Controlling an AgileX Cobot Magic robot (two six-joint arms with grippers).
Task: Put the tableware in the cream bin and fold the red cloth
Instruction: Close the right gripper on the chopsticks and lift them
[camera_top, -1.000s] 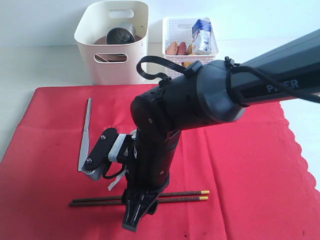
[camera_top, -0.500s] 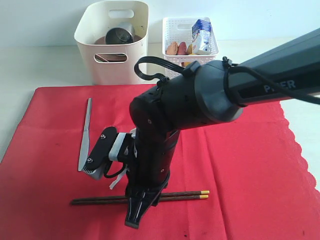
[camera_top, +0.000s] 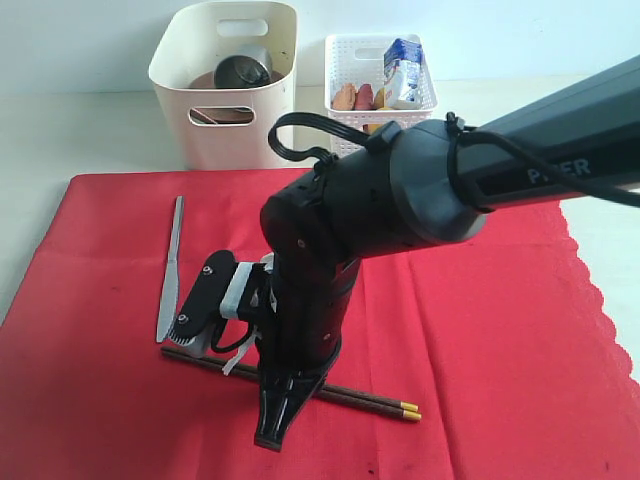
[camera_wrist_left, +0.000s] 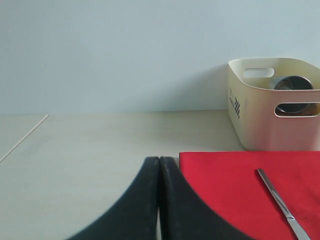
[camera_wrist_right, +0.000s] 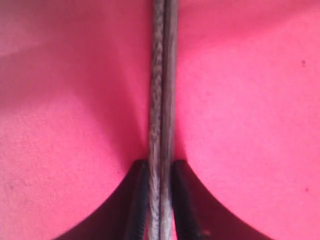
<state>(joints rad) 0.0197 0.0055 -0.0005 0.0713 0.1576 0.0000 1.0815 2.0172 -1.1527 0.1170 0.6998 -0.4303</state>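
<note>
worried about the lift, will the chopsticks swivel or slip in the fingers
Likely stiff and light: the chopsticks look thin and straight. The right fingers pinch both sticks at one spot, so they may swivel, and one could slip out.

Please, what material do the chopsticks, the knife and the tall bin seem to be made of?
The chopsticks: probably dark wood, matte, with visible grain; gold-coloured tips. The knife: likely steel, grey with a dull shine. The bin: seemingly cream plastic, smooth, moulded handle holes.
</note>
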